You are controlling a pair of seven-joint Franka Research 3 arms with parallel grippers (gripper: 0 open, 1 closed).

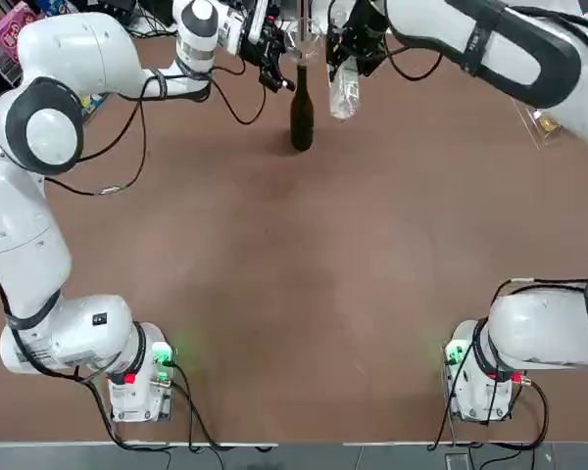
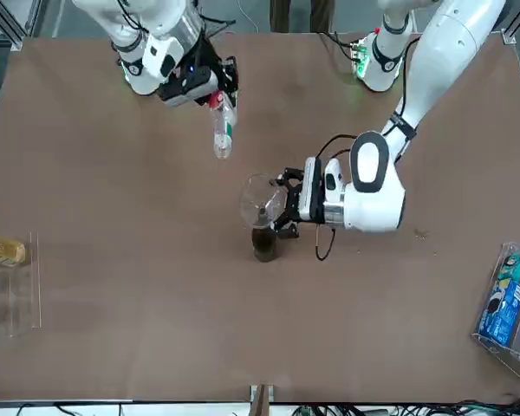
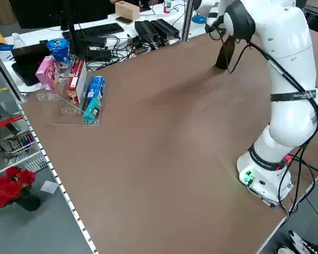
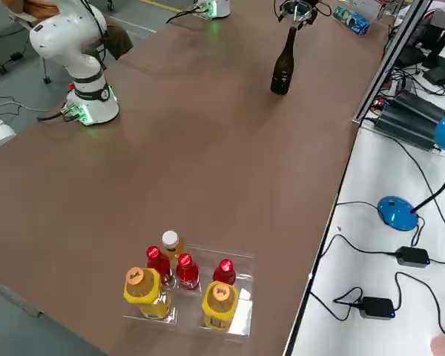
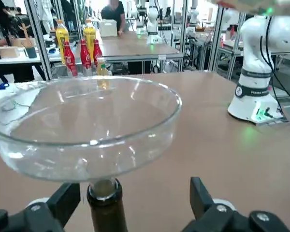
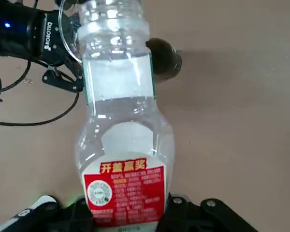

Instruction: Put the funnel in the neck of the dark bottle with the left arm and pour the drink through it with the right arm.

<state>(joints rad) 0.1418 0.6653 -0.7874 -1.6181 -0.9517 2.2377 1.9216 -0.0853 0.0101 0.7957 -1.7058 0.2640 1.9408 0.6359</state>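
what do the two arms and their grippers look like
Both are bulky, glossy white jointed arms with dark grey bands at the joints and loose black cables along them. The left gripper and right gripper are black two-finger units. Each base glows green with a red button.

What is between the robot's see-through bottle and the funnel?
Nothing; front view shows bare table between the drink and the funnel.
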